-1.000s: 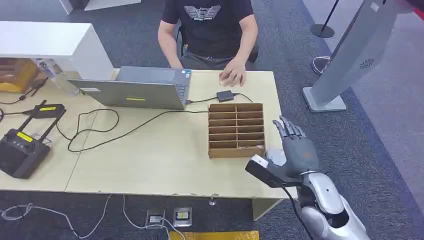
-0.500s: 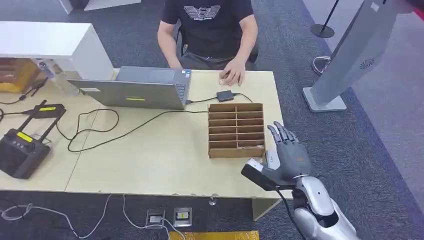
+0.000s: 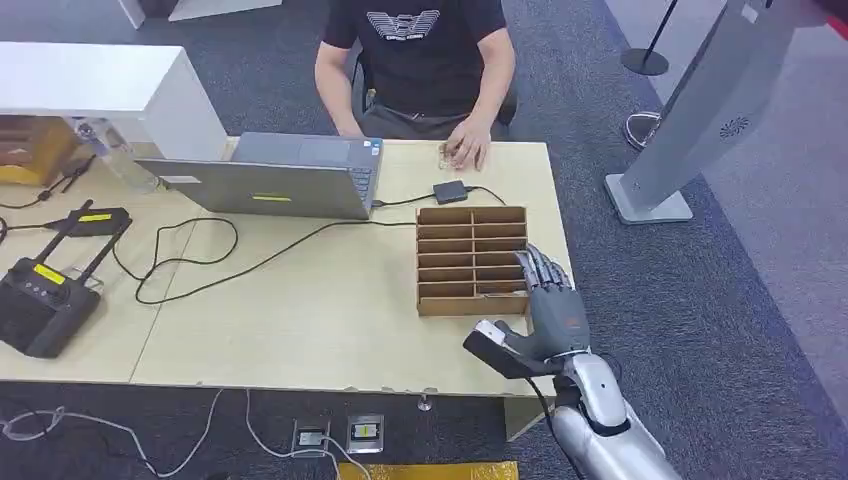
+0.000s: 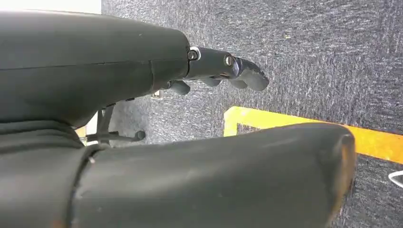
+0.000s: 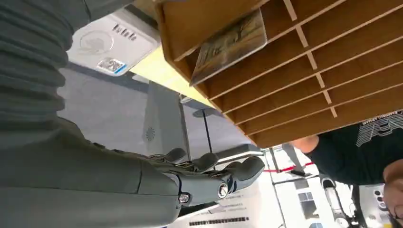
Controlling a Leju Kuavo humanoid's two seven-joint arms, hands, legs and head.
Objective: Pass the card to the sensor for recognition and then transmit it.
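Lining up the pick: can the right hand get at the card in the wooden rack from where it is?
Probably yes. The right hand is empty with fingers apart beside the rack, and the card juts from a near compartment with nothing in front of it.

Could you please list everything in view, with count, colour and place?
table: one, light wood, centre.
card rack: one, brown, compartmented, table's right part.
card: one, printed, in a rack slot nearest the robot.
sensor: one, white, beside the rack.
laptop: one, grey, before the person.
cables: several, black, across the table.
controller: one, black, table's left end.
kiosk: one, grey, on the floor at right.
person: one, black shirt, seated opposite.
right hand: grey, empty, beside the rack.
left hand: dark, empty, over carpet.
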